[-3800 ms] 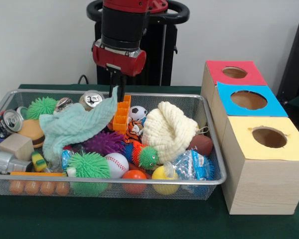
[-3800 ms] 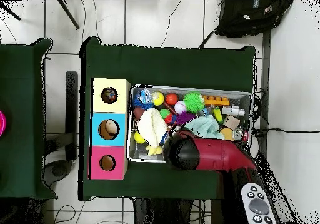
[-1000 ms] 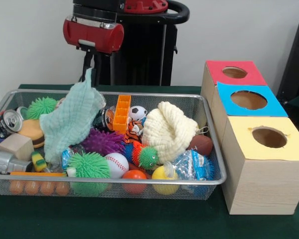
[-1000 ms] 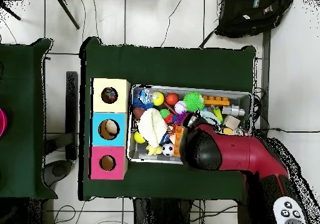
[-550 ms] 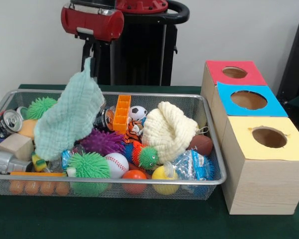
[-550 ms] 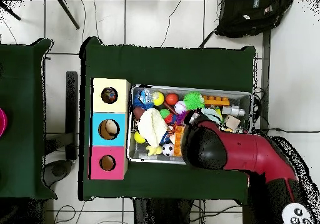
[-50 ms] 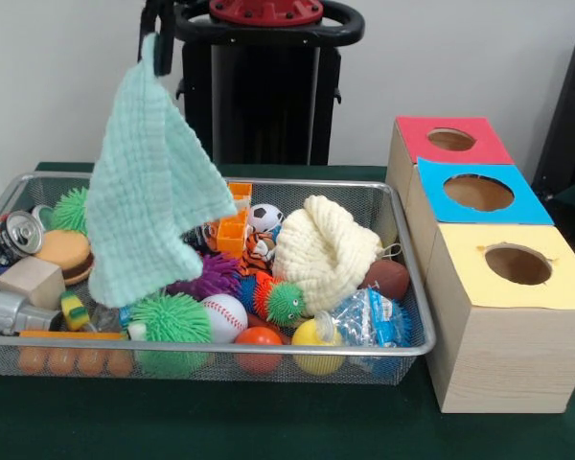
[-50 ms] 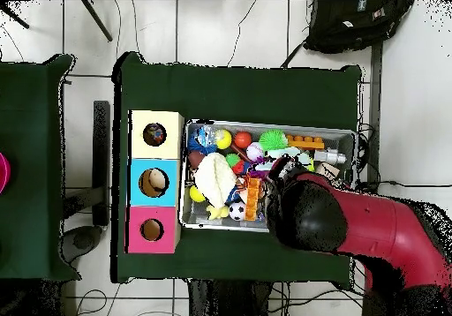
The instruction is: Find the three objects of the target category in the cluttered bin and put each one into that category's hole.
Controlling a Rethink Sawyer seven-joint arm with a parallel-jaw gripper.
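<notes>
From the front, the gripper (image 7: 154,27) shows only as dark fingers at the top edge, pinching the top corner of a pale mint-green woven cloth (image 7: 146,196). The cloth hangs straight down from that pinch, spreading wide below, its lower edge dangling over the left half of the silver wire-mesh bin (image 7: 402,278). Behind its lower part sit a green spiky ball (image 7: 172,322), a purple spiky ball (image 7: 208,276) and an orange plastic block piece (image 7: 233,222). Further right in the bin lie a cream knitted cloth (image 7: 327,249), a small soccer ball (image 7: 264,218) and a white baseball (image 7: 224,317). At the left end are a dented drink can (image 7: 13,233) and a toy hamburger (image 7: 63,253). Beside the bin on the right stand three wooden boxes with round holes, topped red (image 7: 448,141), blue (image 7: 476,193) and yellow (image 7: 519,264).

From overhead, the red and black arm (image 8: 349,220) covers the bin's right part and hides the gripper; only a sliver of the green cloth (image 8: 304,159) shows at its edge. The cream cloth (image 8: 214,179) lies near the boxes.
</notes>
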